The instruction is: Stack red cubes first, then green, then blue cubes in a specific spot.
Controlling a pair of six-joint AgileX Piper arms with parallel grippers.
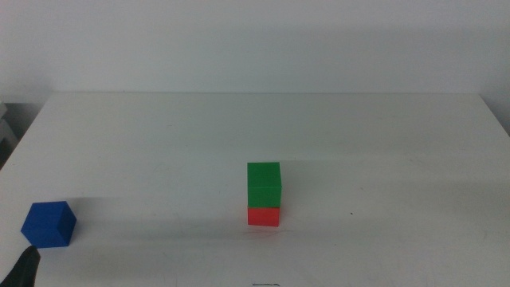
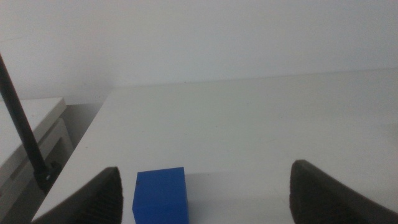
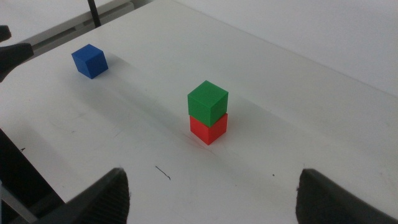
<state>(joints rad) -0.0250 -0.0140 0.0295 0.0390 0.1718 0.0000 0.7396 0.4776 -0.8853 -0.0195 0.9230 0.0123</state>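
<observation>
Green cube atop red cube; blue cube near table edge, both tools spread

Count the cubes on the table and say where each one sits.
3. The red cube sits near the table's middle, the green cube is stacked directly on it, and the blue cube stands alone near the table's left edge, by the left gripper. None appear hidden.
</observation>
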